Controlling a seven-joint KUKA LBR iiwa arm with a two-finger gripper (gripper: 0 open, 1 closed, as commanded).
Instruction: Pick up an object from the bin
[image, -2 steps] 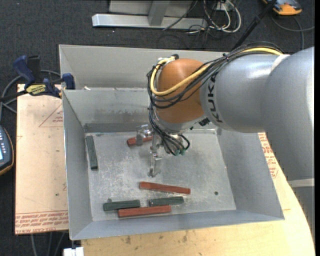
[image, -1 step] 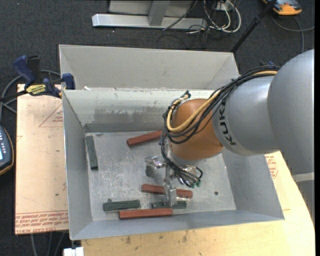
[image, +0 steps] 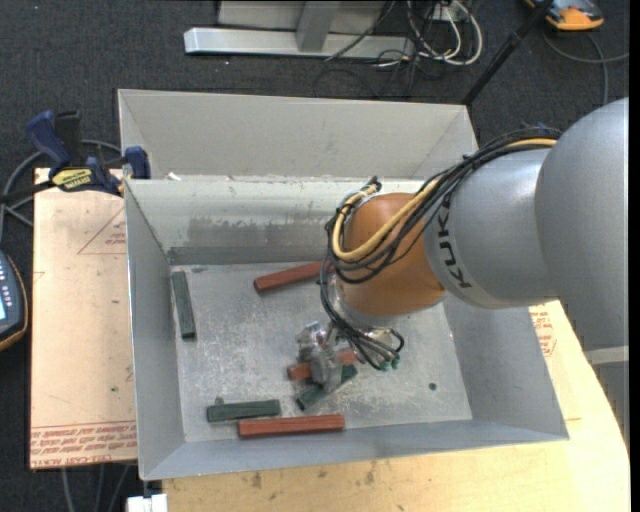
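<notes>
From my remote station I look down into a grey metal bin (image: 250, 205) with sloping walls and a flat, scuffed floor. The large silver arm (image: 520, 230) comes in from the right side of the camera view. Its wrist wears a rounded orange cover (image: 390, 260), with yellow and black cables (image: 350, 225) looped over it.

The gripper (image: 325, 362) is low in the bin, right of the floor's centre and toward the front. It sits in a small cluster of pieces. A short red-brown block (image: 298, 371) lies against its left side. A short dark green block (image: 325, 390) lies slanted just below it, touching or nearly touching the tip. The metal parts and the pieces overlap so closely that I cannot tell whether the claw is wide or narrow, or whether it grips either block.

Four longer bars lie apart from this cluster:
- A red-brown bar (image: 287, 278) rests near the back wall, tilted, its right end near the orange cover.
- A dark green bar (image: 183, 305) lies lengthwise along the left wall.
- A second dark green bar (image: 243, 409) lies flat near the front.
- A second red-brown bar (image: 291, 426) lies just in front of that one, close to the front wall.
</notes>
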